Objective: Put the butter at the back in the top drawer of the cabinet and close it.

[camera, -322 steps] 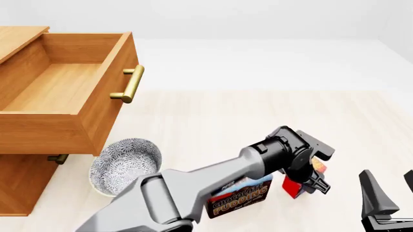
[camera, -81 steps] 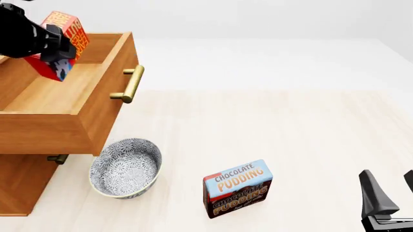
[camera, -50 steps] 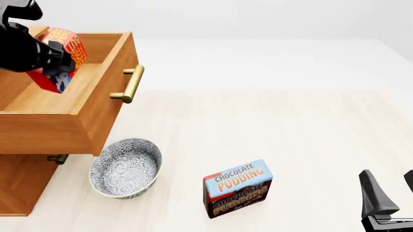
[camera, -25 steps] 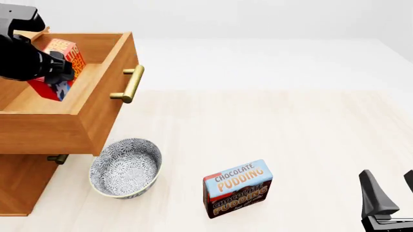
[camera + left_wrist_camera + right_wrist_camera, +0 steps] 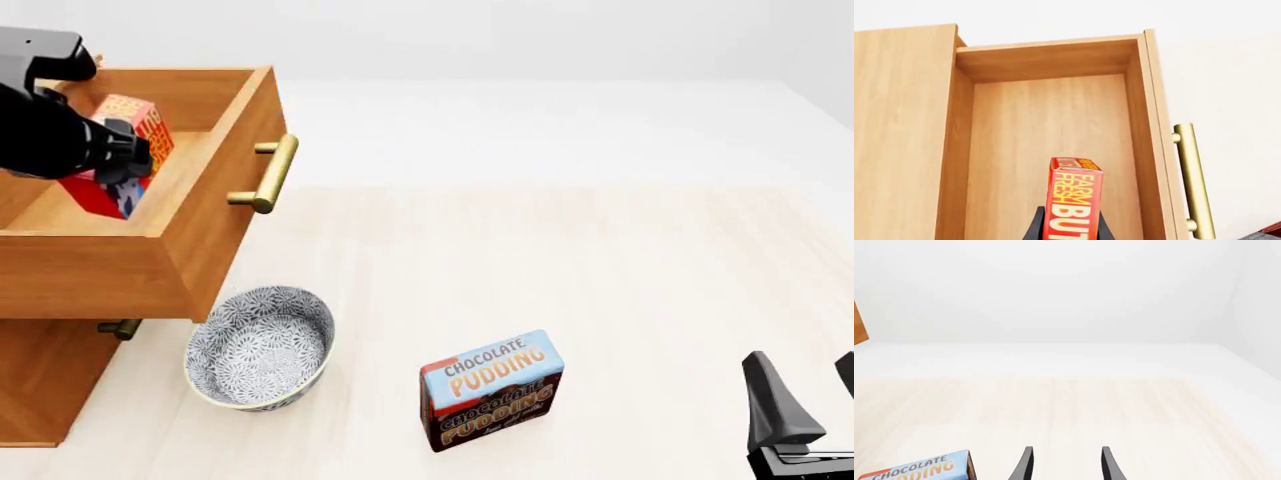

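The butter point(image 5: 127, 150) is a small red box with an orange end. My left gripper point(image 5: 114, 160) is shut on it and holds it inside the open top drawer point(image 5: 200, 215) of the cabinet point(image 5: 40, 380), just above the drawer floor. In the left wrist view the butter point(image 5: 1073, 200) stands upright between my fingers over the drawer floor point(image 5: 1047, 125). The drawer's brass handle point(image 5: 271, 175) faces right. My right gripper point(image 5: 807, 395) is open and empty at the table's front right; its fingertips point(image 5: 1026, 462) show in the right wrist view.
A patterned bowl point(image 5: 258, 345) sits on the table below the open drawer. The Chocolate Pudding box point(image 5: 491, 390) stands upright right of the bowl; its corner point(image 5: 917, 469) shows in the right wrist view. A lower drawer's handle point(image 5: 120, 327) peeks out under the top drawer.
My left gripper has carried the butter from the table up over the drawer and has lowered it into the drawer over the last second. The right arm has not moved.
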Robot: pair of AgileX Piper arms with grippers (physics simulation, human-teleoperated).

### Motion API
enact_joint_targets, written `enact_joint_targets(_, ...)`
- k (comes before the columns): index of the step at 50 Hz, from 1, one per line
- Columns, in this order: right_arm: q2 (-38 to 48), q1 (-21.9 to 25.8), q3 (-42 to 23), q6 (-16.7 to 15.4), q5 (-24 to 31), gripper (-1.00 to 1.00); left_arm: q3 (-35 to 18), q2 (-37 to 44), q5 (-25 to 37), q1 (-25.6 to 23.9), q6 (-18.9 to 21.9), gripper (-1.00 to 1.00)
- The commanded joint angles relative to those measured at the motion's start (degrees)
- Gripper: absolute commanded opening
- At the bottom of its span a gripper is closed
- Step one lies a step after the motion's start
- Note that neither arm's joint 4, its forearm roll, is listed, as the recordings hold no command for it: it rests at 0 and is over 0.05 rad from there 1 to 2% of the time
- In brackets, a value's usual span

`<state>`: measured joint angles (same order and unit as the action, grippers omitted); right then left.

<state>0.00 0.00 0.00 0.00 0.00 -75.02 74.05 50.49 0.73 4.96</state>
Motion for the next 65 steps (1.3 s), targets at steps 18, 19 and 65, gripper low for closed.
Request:
enact_joint_targets(18, 0.00, 0.00, 0.00, 0.00, 0.00, 1.00, 1.88, 1.97, -2.88, 0.86, -0.06, -1.00)
enact_joint_targets(19, 0.00, 0.00, 0.00, 0.00, 0.00, 1.00, 2.02, 2.02, -2.96, 0.89, -0.08, -1.00)
enact_joint_targets(65, 0.00, 0.00, 0.00, 0.00, 0.00, 1.00, -6.96, -3.38, 4.14, -1.70, -3.74, 1.00)
